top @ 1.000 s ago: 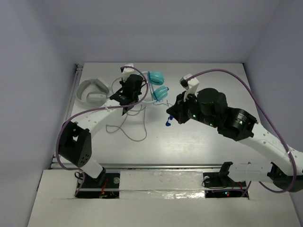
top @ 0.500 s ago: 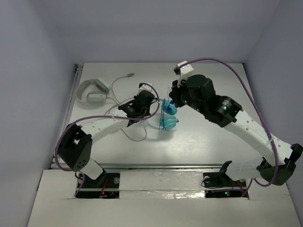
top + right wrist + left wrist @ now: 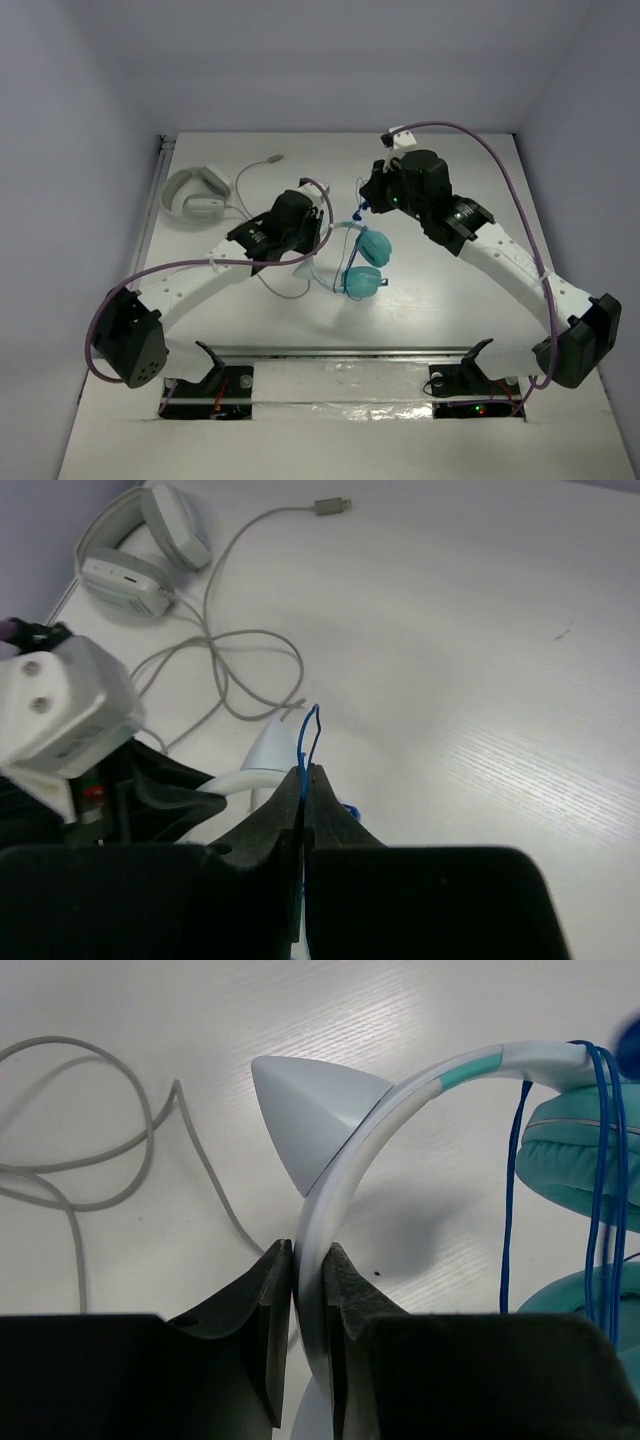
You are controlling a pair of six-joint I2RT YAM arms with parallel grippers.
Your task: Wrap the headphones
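The headphones are held up over the table's middle, two teal ear cups [image 3: 372, 248] toward the right arm and a white headband [image 3: 335, 1175] with a pointed white ear on it. My left gripper [image 3: 308, 1260] is shut on the headband, which it holds on edge; the top view shows this gripper [image 3: 320, 232] just left of the cups. Several strands of the thin blue cable [image 3: 603, 1150] run over the headband's end and down across the cups. My right gripper [image 3: 304, 776] is shut on a small loop of that cable [image 3: 309, 730], above and behind the cups [image 3: 366, 205].
All-white headphones [image 3: 196, 194] lie at the back left. Their grey cable [image 3: 290, 290] loops across the table under my left arm, and its plug [image 3: 275, 158] points toward the right. The table's side rail [image 3: 160, 150] runs along the left.
The left gripper has carried the headphones from the back toward the near middle. The right arm swung from the front round to behind them, taking the blue cable with it.
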